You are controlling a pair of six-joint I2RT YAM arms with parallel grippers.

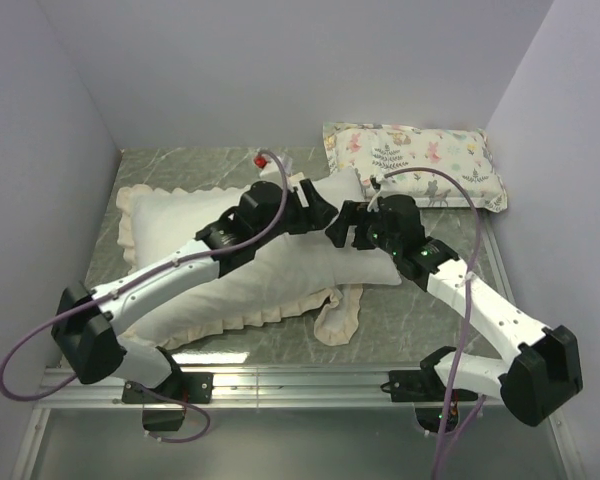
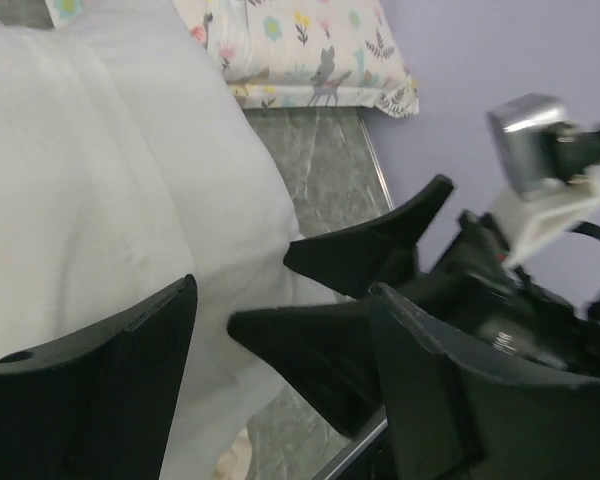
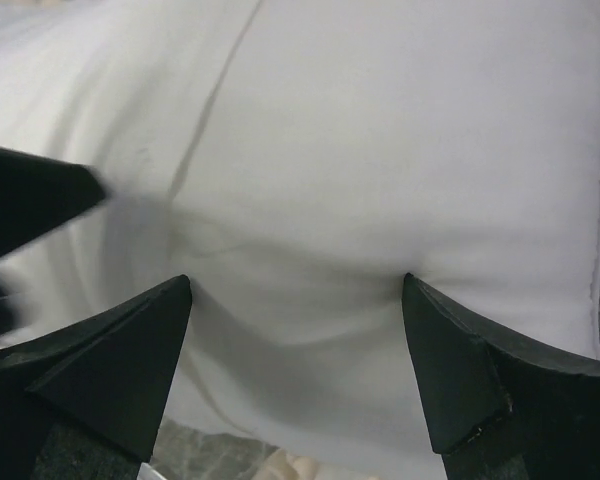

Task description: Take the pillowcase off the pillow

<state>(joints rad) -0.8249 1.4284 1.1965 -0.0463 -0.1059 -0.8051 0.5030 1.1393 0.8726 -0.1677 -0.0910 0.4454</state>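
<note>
The pillowcase [image 1: 195, 300] lies across the table, showing only its white lining and cream ruffled frill [image 1: 337, 318]; no dark grey side is visible. The plain white pillow [image 1: 372, 266] sticks out of its right end and fills the right wrist view [image 3: 380, 150]. It also shows in the left wrist view [image 2: 100, 180]. My left gripper [image 1: 316, 214] [image 2: 285, 290] is open above the pillow's end. My right gripper [image 1: 342, 230] [image 3: 296, 280] is open, facing it, with both fingertips [image 3: 175, 300] pressing into the white fabric. The right gripper's fingers sit beside and below the left one's.
A pastel animal-print pillow [image 1: 420, 165] [image 2: 300, 50] lies at the back right against the wall. Purple walls close the left, back and right sides. The grey marble tabletop [image 1: 180, 165] shows around the bedding. A metal rail [image 1: 280, 380] runs along the near edge.
</note>
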